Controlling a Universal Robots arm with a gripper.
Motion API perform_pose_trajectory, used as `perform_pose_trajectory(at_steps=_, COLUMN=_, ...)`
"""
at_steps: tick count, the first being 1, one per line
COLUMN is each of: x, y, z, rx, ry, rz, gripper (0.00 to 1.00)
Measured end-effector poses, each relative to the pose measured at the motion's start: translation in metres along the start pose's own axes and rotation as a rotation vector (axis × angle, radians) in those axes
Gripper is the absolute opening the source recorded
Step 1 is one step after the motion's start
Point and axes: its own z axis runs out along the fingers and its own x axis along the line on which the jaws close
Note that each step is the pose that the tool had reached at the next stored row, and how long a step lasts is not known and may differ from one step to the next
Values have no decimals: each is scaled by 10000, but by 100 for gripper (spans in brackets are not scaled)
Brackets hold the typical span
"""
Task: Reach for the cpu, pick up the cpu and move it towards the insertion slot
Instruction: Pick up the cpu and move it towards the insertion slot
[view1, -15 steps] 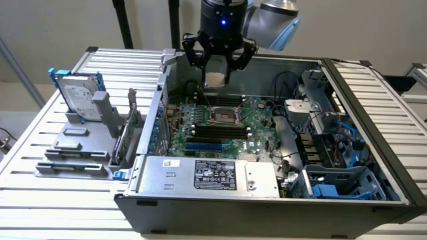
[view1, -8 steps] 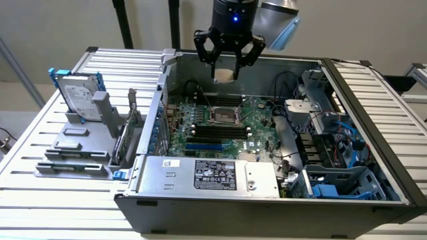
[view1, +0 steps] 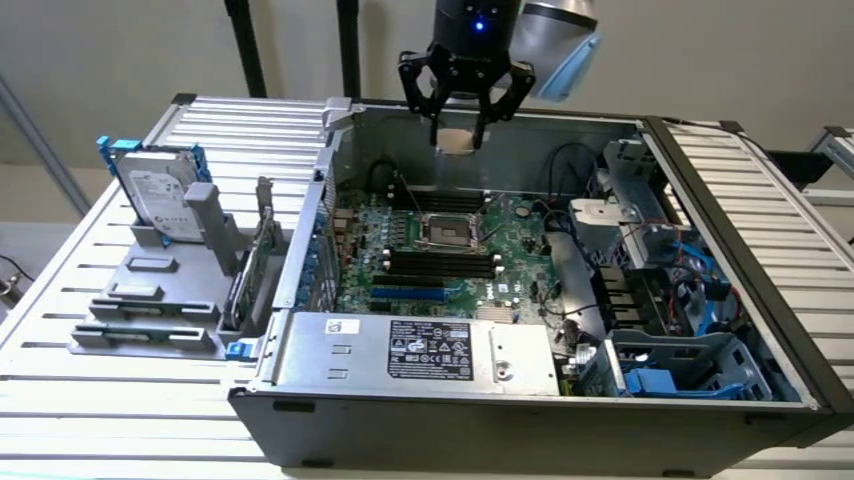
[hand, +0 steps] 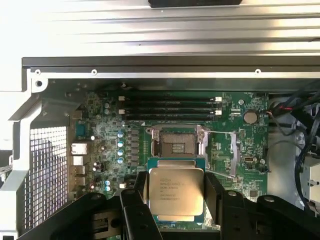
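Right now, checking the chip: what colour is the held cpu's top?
Gold-tan cpu, clearest in the wrist view.

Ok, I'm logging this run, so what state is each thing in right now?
gripper: shut on the cpu, above the open case
cpu: held between the fingers, lifted, not seated
insertion slot: open, empty
computer case: side panel off
hard drive: upright in its holder outside the case

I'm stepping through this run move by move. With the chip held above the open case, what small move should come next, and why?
Probably a short descent, drifting toward the insertion slot. The gripper holds the cpu between its fingers, high above the green board, and the wrist view shows the chip offset from the socket rather than centred over it.
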Motion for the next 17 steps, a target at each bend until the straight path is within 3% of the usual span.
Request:
perform_pose_trajectory(at_steps=2, x=-16, y=41, z=8, rx=103, ry=-2, rz=3, gripper=55)
perform_pose_trajectory(at_steps=4, x=-33, y=52, z=12, rx=148, ry=-3, rz=3, gripper=55)
perform_pose_trajectory(at_steps=17, x=-41, y=53, z=12, rx=157, ry=-3, rz=3, gripper=55)
